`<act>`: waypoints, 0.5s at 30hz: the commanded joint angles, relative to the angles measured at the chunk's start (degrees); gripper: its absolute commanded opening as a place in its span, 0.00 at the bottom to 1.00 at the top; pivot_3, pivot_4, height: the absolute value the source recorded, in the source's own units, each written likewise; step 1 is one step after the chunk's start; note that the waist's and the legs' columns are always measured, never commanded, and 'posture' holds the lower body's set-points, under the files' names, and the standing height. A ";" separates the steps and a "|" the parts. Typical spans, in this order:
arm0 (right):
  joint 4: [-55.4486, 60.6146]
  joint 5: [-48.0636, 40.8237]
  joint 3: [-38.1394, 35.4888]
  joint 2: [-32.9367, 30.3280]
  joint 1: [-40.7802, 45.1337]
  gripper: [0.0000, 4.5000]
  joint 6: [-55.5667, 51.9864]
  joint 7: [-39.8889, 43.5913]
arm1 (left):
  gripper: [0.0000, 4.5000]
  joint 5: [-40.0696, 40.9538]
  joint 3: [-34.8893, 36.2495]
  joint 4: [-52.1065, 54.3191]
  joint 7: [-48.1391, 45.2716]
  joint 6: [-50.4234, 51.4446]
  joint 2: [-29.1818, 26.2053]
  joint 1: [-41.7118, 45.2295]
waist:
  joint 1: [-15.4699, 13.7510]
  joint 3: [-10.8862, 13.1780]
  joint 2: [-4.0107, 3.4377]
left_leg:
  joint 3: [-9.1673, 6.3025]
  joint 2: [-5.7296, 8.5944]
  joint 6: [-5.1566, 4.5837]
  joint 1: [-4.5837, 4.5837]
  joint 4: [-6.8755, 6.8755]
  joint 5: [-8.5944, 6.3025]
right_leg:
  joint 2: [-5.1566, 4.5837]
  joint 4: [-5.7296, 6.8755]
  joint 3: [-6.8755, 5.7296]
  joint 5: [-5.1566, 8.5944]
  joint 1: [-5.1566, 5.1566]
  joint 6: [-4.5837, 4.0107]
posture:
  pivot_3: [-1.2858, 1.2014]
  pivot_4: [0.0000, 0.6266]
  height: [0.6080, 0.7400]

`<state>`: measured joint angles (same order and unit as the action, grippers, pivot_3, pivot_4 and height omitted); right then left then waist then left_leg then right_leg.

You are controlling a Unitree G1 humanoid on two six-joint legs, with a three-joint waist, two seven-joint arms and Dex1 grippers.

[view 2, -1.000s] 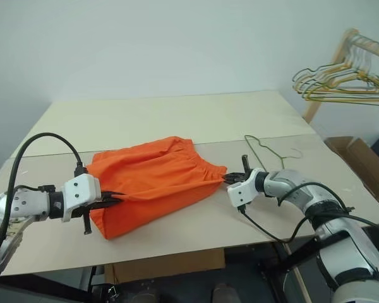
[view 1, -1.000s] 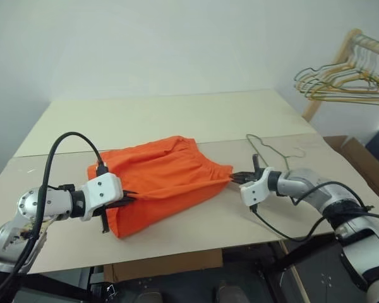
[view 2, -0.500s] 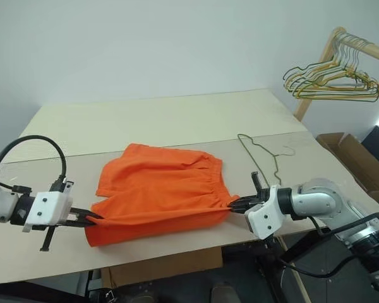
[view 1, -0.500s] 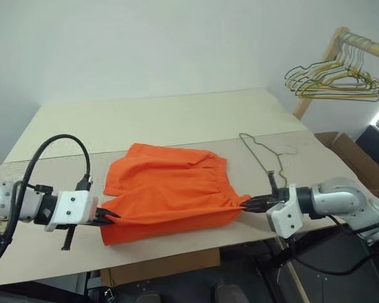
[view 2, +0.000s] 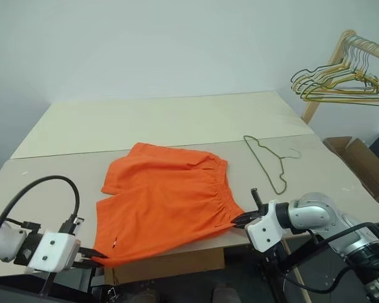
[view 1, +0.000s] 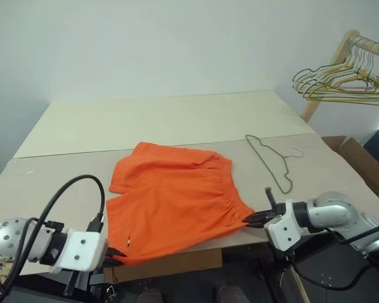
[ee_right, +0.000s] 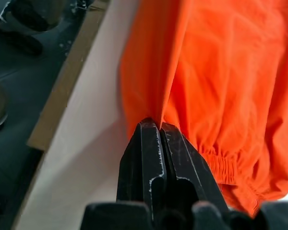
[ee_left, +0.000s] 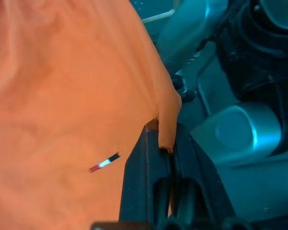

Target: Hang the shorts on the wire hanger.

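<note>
The bright orange shorts (view 1: 177, 202) lie spread flat on the table, reaching its near edge, with a tiny white mark (view 1: 128, 240) near the near hem. My left gripper (view 1: 117, 254) is shut on the shorts' near left hem corner (ee_left: 167, 125) at the table edge. My right gripper (view 1: 249, 219) is shut on the near end of the gathered waistband (ee_right: 158, 110). The thin grey wire hanger (view 1: 273, 163) lies flat on the table to the right of the shorts, apart from both grippers.
A wooden rack (view 1: 341, 60) at the far right carries a bunch of gold, yellow and green hangers (view 1: 341, 82). A cardboard box (view 1: 360, 161) stands on the floor right of the table. The beige table (view 1: 151, 120) stretches bare behind the shorts.
Both grippers have pulled back toward the near table edge, dragging the shorts with them. The shorts went from bunched and stretched to spread flat.
</note>
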<state>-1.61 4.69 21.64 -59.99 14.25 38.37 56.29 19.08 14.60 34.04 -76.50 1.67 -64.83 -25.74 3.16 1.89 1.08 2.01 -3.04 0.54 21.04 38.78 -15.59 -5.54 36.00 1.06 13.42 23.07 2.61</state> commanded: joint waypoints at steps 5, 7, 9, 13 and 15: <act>1.91 -2.11 -3.68 -4.41 -2.73 0.30 -3.14 4.33 | 0.29 -4.39 0.92 0.81 -0.59 0.74 -1.06 -3.04 | -0.55 0.00 0.00 | 0.01 0.02 0.00 0.03 0.00 0.00 | -0.02 -0.04 0.00 0.03 0.01 -0.02 | 0.49 0.00 1.00; 3.83 -4.99 -4.64 -6.31 -4.92 0.44 -5.35 6.48 | 0.43 -4.92 2.66 -0.29 -1.15 -0.29 -0.94 -3.27 | -0.64 0.00 0.00 | 0.01 0.00 0.00 0.02 0.01 0.00 | -0.01 -0.03 -0.01 0.05 0.01 -0.07 | 0.49 0.00 1.00; 4.79 -7.34 -6.29 -6.93 -6.22 0.59 -7.73 7.30 | 0.56 -4.40 4.68 -1.23 -1.90 -1.06 -0.73 -3.09 | -0.63 -0.01 0.01 | 0.01 0.00 0.00 -0.02 0.00 0.00 | 0.00 -0.01 -0.01 0.12 -0.03 -0.17 | 0.49 0.00 1.00; 5.85 -15.41 -11.42 -6.14 -5.86 0.91 -19.55 7.59 | 0.86 0.22 7.77 -2.94 -2.01 1.00 -0.15 0.94 | -0.56 -0.02 0.02 | 0.01 -0.01 0.00 -0.06 0.00 0.00 | 0.01 0.00 -0.01 0.14 -0.03 -0.20 | 0.49 0.00 1.00; 5.17 -19.63 -14.69 -4.58 -3.62 0.91 -29.02 5.84 | 0.86 4.56 7.62 -3.67 0.29 5.32 0.67 6.09 | -0.60 -0.02 0.02 | 0.01 -0.02 0.00 -0.05 0.00 0.00 | 0.02 0.01 -0.02 0.12 -0.03 -0.16 | 0.49 0.00 1.00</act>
<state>2.87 -10.50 11.41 -65.25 8.26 16.30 63.48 19.67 20.69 30.57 -78.02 4.22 -64.62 -22.43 2.55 1.87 1.10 2.02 -3.05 0.54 20.98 38.79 -15.59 -5.52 36.01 1.05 13.50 23.02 2.52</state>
